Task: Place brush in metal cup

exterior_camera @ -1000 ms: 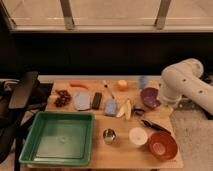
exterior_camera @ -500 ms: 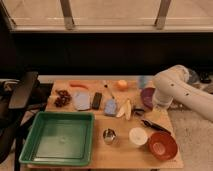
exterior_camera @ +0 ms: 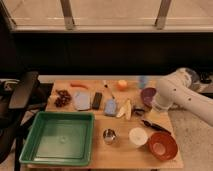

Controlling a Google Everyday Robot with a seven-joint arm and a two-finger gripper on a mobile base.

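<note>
The white arm has swung in leftward, claw [exterior_camera: 146, 110] beside the round purple bowl [exterior_camera: 148, 94], its state I cannot tell; the slim black brush [exterior_camera: 152, 125] lies ungrasped on the wooden worktop [exterior_camera: 117, 156], nowhere near the small shiny silver metal cup [exterior_camera: 109, 135].

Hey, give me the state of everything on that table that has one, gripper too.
metal cup: upright, nothing sticking out.
brush: lying flat, outside the cup.
green tray: empty.
red bowl: upright, looks empty.
gripper: raised by the purple bowl, near the brush's end.
</note>
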